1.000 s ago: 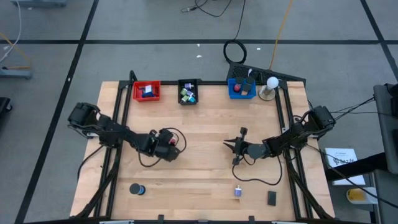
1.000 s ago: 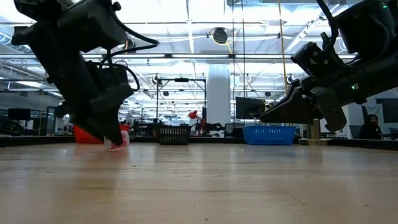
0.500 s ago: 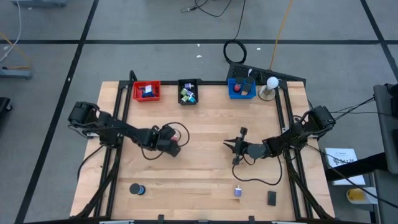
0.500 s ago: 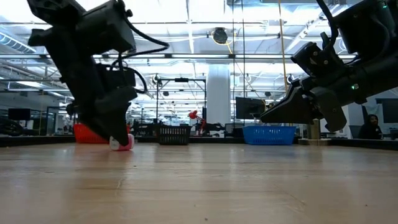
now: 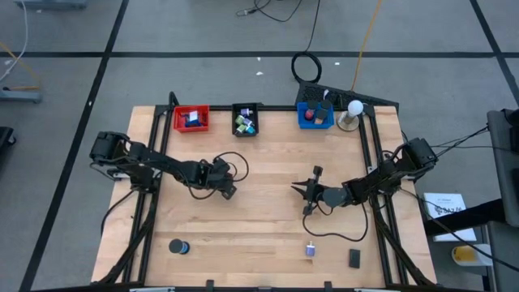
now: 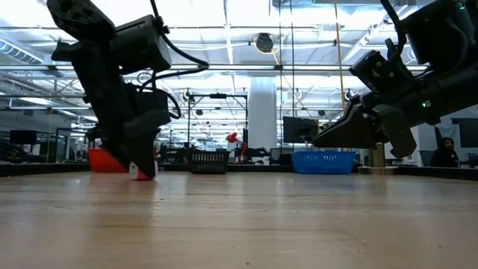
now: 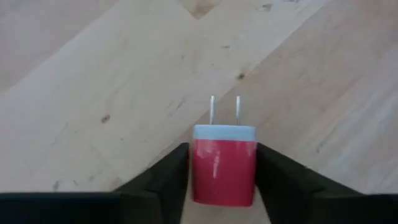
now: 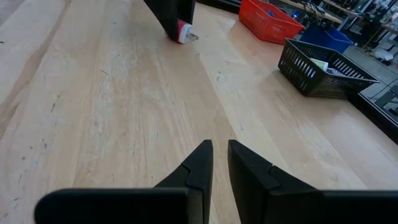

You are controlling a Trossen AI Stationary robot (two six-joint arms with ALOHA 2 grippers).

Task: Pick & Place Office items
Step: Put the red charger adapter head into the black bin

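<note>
We see a wooden table (image 5: 268,235) from above, with two dark robot arms. The left end effector (image 5: 228,189) is closed around a small red plug adapter (image 7: 223,163) with a white face and two metal prongs, carried low over the middle-left of the table. At the far edge stand a red tray (image 5: 191,118), a black tray (image 5: 245,119) and a blue tray (image 5: 315,115). The right end effector (image 8: 214,163) waits over the middle-right, its fingers nearly together and holding nothing. More office items lie near the front edge: a round blue-and-black item (image 5: 178,246), a small purple block (image 5: 310,250) and a black block (image 5: 354,258). We judge the adapter belongs in the black tray, so we should lift it above the rim, keep a firm squeeze, and release only once it is over the tray's inside.
</note>
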